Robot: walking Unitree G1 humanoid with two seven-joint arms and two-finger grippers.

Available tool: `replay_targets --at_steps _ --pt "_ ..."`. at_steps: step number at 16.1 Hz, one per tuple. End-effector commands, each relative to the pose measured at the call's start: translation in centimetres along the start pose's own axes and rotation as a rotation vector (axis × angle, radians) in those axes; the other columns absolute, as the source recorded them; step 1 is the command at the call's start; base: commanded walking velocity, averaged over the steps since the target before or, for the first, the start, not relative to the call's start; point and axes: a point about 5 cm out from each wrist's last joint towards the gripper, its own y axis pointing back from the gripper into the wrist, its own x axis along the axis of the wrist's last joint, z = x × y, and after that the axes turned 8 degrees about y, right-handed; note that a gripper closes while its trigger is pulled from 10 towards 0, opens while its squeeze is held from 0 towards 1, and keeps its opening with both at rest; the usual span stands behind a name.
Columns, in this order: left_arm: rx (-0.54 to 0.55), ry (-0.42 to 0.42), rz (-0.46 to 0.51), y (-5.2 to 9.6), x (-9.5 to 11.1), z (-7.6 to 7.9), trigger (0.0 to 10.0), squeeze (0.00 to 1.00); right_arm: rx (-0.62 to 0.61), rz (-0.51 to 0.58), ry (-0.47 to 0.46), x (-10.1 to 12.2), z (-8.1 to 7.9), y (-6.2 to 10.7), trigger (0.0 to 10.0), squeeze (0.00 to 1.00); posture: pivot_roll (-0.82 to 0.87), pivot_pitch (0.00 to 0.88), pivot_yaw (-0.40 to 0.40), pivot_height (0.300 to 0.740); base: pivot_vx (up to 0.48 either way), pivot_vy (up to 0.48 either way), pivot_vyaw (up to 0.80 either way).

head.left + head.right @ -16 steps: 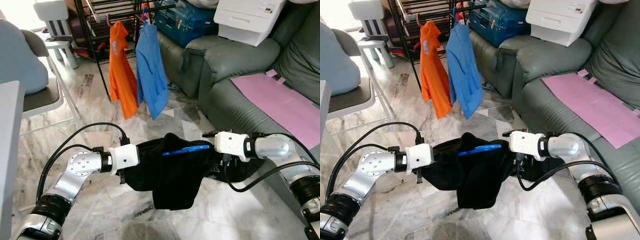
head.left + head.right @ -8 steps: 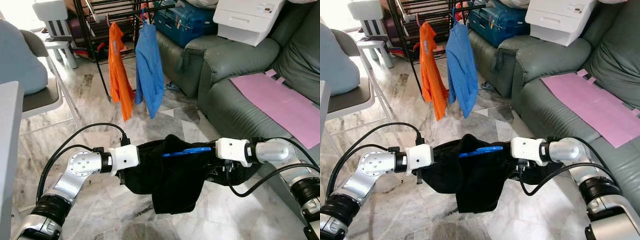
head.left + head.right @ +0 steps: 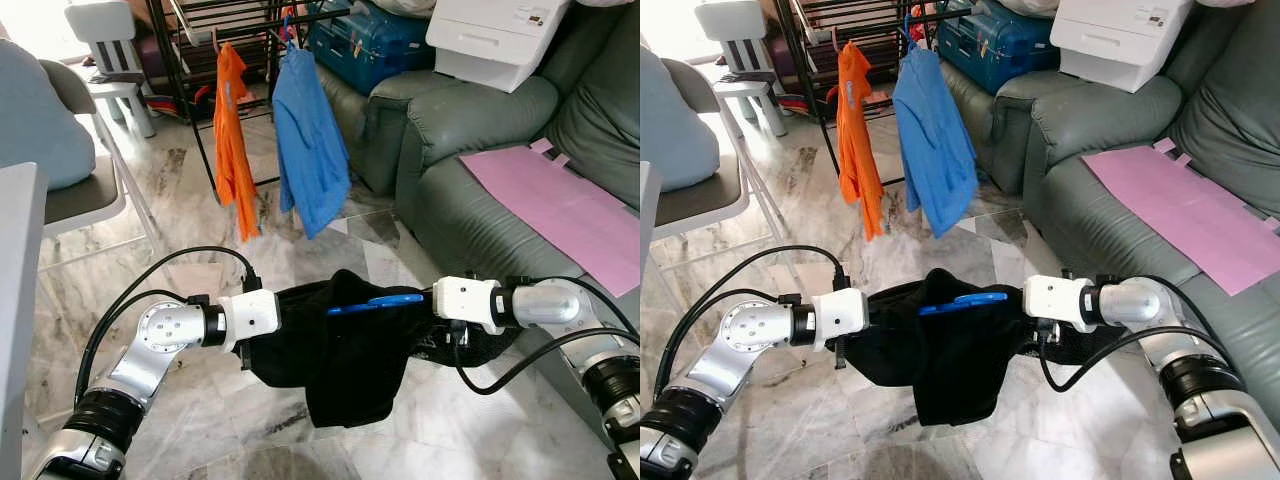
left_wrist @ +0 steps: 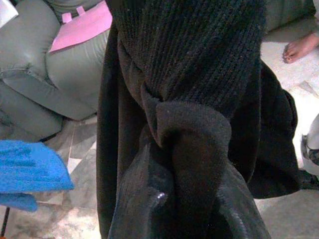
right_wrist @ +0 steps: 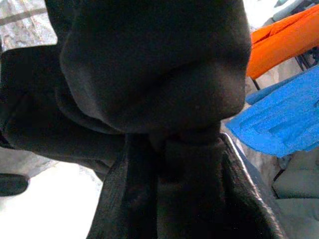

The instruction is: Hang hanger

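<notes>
At lower left the left gripper (image 3: 262, 345) pinches one end of the black garment (image 3: 345, 350); its blue hanger (image 3: 375, 302) lies crosswise at centre, and the right gripper (image 3: 445, 335) pinches the other end. The drying rack (image 3: 215, 20) stands upper centre, slightly nearer the left arm.

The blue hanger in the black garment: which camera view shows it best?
The left eye view: the blue hanger lies on the black garment, seen along its length. The right eye view shows it likewise. Both wrist views show black cloth.
</notes>
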Motion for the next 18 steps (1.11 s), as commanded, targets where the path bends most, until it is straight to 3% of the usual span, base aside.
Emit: replay_targets --at_steps 1,11,12,13,14,15,18 --pt "0.009 -0.012 0.034 0.0 0.6 -0.1 0.0 0.0 -0.01 0.0 0.007 0.0 0.4 0.2 0.0 0.0 -0.13 0.062 -0.004 0.74 0.0 0.0 0.0" --pt "0.036 -0.014 -0.002 0.0 -0.4 -0.1 0.0 0.0 -0.022 0.003 0.011 0.1 0.4 0.3 0.0 0.0 -0.14 0.067 -0.009 0.74 0.0 0.0 0.0" --pt "0.09 -0.025 -0.022 -0.1 -0.6 -0.5 8.5 0.0 -0.025 0.005 0.011 0.1 0.4 0.2 0.0 0.0 -0.14 0.066 -0.012 0.74 0.0 0.0 0.0" --pt "0.113 -0.017 -0.051 -0.2 -0.9 -0.7 10.0 0.0 -0.027 0.005 0.01 0.1 0.4 0.2 0.0 0.0 -0.14 0.066 -0.013 0.74 0.0 0.0 0.0" --pt "0.163 0.036 -0.044 -0.2 -1.1 -1.0 10.0 0.8 -0.037 -0.002 0.006 0.1 0.2 0.0 0.0 0.0 -0.14 0.062 -0.016 0.74 0.0 0.0 0.0" --pt "0.15 0.055 -0.031 -0.2 -1.2 -0.8 10.0 1.0 -0.042 -0.007 -0.002 0.0 0.1 0.0 0.0 0.0 -0.14 0.059 -0.017 0.74 0.0 0.0 0.0" --pt "0.17 0.004 -0.03 -0.2 -1.7 0.5 10.0 1.0 -0.071 -0.001 -0.035 0.0 -0.5 -0.6 0.0 0.0 -0.13 0.055 -0.013 0.74 0.0 0.0 0.0"
